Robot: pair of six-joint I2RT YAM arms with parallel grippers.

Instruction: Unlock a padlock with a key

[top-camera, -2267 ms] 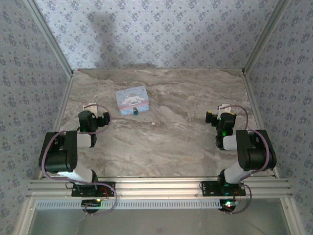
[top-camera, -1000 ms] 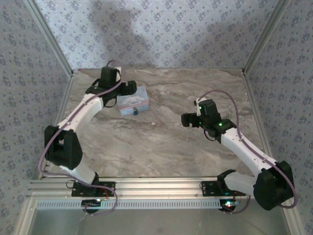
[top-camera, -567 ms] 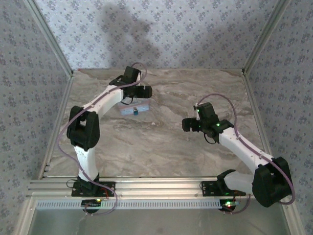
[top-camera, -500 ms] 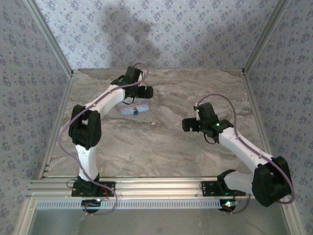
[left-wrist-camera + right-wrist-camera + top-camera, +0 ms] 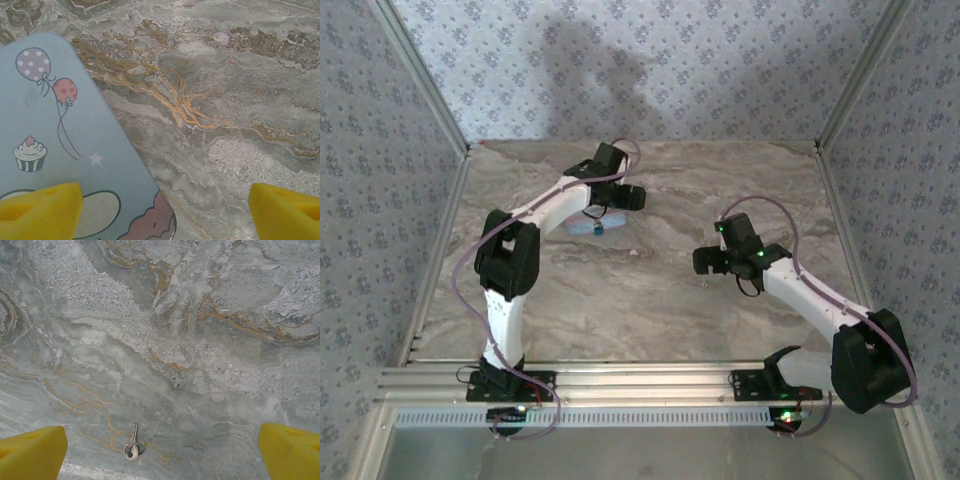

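Note:
The tiny blue padlock (image 5: pixel 599 228) hangs at the front of the light-blue cartoon tin (image 5: pixel 55 140), which my left arm largely covers in the top view. My left gripper (image 5: pixel 625 197) hovers open over the tin's right end; one yellow pad (image 5: pixel 40 210) is above the lid, the other pad (image 5: pixel 285 210) above bare table. The small silvery key (image 5: pixel 131 447) on its ring lies flat on the marble. My right gripper (image 5: pixel 705 262) hangs open above it, and the key sits between the yellow fingertips (image 5: pixel 30 452), nearer the left one. Nothing is held.
The marble table (image 5: pixel 650 300) is walled by patterned panels, with aluminium posts (image 5: pixel 845 90) at the back corners and a rail along the near edge. Open marble lies between the tin and the right gripper.
My left arm has swung out from rest and kept sweeping right across the tin to its right end. My right arm reached out over the key, then barely moved.

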